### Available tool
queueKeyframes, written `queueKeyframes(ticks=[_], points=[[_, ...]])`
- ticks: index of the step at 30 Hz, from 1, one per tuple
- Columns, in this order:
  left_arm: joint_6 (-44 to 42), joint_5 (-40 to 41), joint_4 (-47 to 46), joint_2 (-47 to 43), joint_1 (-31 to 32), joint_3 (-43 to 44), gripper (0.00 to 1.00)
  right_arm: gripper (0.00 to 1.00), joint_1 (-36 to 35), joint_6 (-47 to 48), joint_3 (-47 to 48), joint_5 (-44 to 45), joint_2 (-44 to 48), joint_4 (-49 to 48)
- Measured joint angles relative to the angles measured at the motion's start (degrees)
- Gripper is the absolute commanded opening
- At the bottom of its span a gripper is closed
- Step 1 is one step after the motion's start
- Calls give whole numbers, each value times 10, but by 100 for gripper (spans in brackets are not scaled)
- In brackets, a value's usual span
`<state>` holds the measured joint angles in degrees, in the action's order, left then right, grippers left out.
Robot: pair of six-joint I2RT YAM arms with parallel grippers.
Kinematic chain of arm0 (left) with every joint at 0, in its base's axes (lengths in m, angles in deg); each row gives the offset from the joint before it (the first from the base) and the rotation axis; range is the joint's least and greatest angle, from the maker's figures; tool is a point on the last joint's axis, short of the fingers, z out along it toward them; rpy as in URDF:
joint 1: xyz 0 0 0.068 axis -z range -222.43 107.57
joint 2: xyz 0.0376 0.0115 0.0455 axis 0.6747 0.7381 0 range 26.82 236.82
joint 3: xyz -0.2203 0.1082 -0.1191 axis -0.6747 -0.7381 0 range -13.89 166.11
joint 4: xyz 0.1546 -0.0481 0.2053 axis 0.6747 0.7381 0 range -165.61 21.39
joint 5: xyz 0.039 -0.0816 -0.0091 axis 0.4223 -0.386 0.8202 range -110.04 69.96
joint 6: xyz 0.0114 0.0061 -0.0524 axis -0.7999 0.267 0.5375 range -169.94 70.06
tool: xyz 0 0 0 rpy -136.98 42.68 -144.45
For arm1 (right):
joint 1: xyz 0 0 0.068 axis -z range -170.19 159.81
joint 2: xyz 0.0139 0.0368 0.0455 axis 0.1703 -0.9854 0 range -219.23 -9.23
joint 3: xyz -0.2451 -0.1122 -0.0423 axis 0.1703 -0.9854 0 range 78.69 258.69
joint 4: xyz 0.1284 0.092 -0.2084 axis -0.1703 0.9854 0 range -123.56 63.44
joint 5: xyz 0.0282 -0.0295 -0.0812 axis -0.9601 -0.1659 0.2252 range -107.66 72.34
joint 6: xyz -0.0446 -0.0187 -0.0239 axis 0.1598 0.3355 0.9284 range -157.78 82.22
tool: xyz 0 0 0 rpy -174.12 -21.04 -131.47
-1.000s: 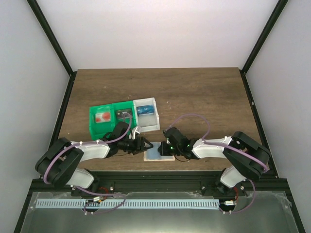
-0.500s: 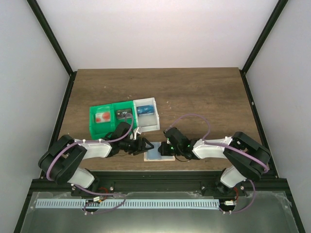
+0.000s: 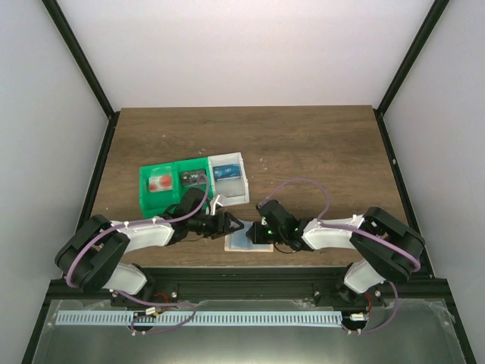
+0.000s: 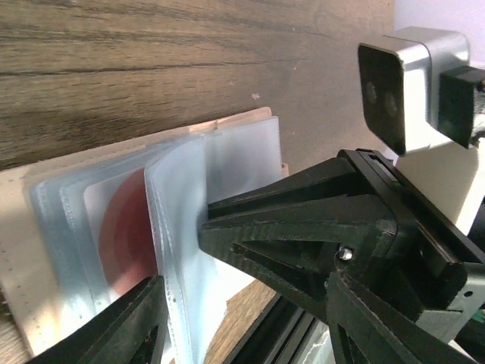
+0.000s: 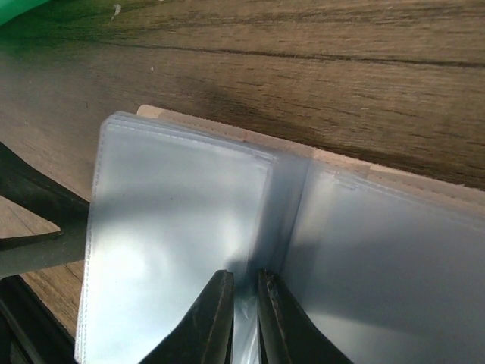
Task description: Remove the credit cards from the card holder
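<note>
A green tray (image 3: 145, 189) with compartments sits on the brown wooden table (image 3: 303, 144), its right side touching a translucent white box (image 3: 244, 182), while black frame posts (image 3: 79, 57) rise against plain white walls (image 3: 242, 53).

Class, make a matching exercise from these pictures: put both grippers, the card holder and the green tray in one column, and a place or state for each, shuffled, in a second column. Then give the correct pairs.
Column one:
1. left gripper
2. right gripper
3. card holder
4. green tray

Column two:
A. lies open at the near table edge
B. fingers pinched on a clear sleeve
C. fingers spread apart
D. directly beside the white box

Pairs: 1-C, 2-B, 3-A, 4-D
</note>
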<state>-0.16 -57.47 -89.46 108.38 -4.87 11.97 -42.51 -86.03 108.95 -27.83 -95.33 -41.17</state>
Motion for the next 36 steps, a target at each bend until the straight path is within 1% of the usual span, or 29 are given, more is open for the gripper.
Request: queueKeyframes(ticks=[6,14,18,22,27,31,36], points=[[14,-4,-16,-1,11,1,59,14,1,5,-5,-4,1,-12],[27,-12,-32,-1,30,21,59,14,1,12,-24,-2,32,-26],[28,-12,-32,-1,33,25,59,18,1,13,-27,-2,38,-32],[33,-12,-36,0,36,25,60,20,1,15,-31,4,54,-29],[41,-13,-45,13,45,28,60,22,1,24,-34,30,107,-1],[43,-15,-52,22,52,35,60,24,1,26,-49,52,167,31],[43,-20,-66,42,53,51,60,25,1,25,-57,75,230,83]])
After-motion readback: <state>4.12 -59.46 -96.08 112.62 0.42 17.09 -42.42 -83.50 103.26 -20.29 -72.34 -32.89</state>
